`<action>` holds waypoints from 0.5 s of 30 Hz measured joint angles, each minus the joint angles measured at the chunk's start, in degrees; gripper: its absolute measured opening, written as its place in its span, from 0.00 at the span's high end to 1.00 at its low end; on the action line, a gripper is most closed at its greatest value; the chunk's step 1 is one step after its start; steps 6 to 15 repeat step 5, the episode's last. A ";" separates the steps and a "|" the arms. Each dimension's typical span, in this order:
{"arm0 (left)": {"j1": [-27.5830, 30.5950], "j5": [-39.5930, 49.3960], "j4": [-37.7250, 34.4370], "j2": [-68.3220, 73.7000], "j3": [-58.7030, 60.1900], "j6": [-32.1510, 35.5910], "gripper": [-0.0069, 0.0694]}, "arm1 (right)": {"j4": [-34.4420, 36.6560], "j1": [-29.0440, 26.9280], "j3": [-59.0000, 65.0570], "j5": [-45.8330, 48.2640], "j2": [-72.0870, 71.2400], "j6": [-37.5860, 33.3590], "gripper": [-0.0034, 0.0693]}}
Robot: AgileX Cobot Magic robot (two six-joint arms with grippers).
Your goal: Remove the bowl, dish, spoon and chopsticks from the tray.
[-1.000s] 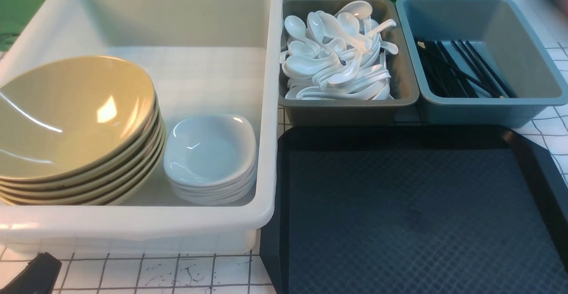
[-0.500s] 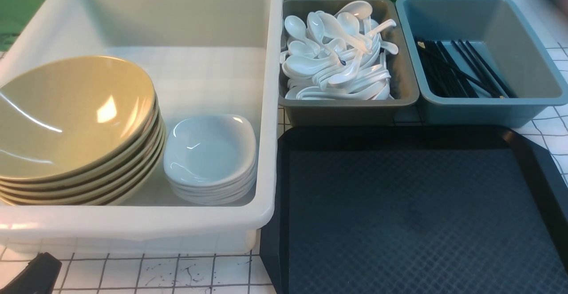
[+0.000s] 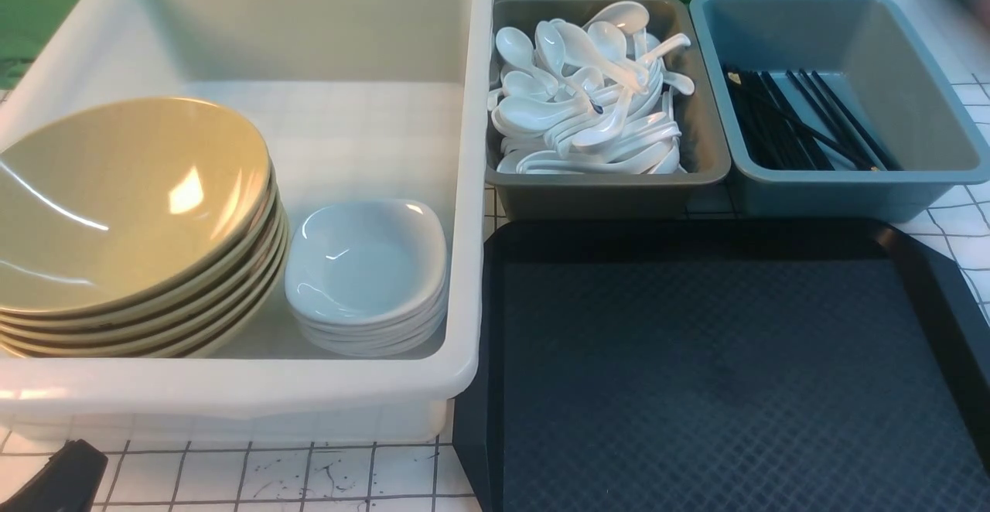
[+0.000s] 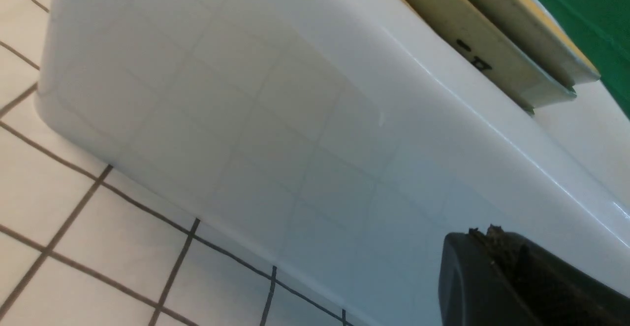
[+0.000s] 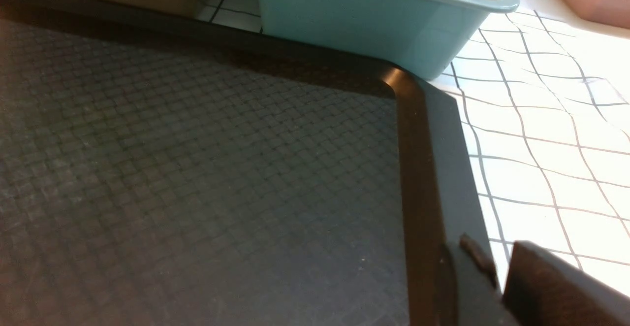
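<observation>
Left hand hovers over the gridded worktop by the white tub, jaws shut, holding nothing. Inside that tub: the bowl topping a stack of olive-yellow ones, white dishes beside it. Next, the grey tub holds the spoon (just a blue bit visible among plain white ones). Chopsticks lie in the blue tub. The tray lies bare in front. Right hand hovers at the tray's rim, can't tell if it's open.
</observation>
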 joint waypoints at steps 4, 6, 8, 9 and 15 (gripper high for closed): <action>0.00 0.00 0.00 0.00 0.00 0.00 0.91 | 0.00 0.00 0.00 0.00 0.00 0.00 0.74; 0.00 0.00 0.00 0.00 0.00 0.00 0.91 | 0.00 0.00 0.00 0.00 0.00 0.00 0.73; 0.00 0.00 0.00 0.00 0.00 0.00 0.91 | 0.00 0.00 0.00 0.00 0.00 0.00 0.73; 0.00 0.00 0.00 0.00 0.00 0.00 0.91 | 0.00 0.00 0.00 0.00 0.00 0.00 0.73; 0.00 0.00 0.00 0.00 0.00 0.00 0.91 | 0.00 0.00 0.00 0.00 0.00 0.00 0.73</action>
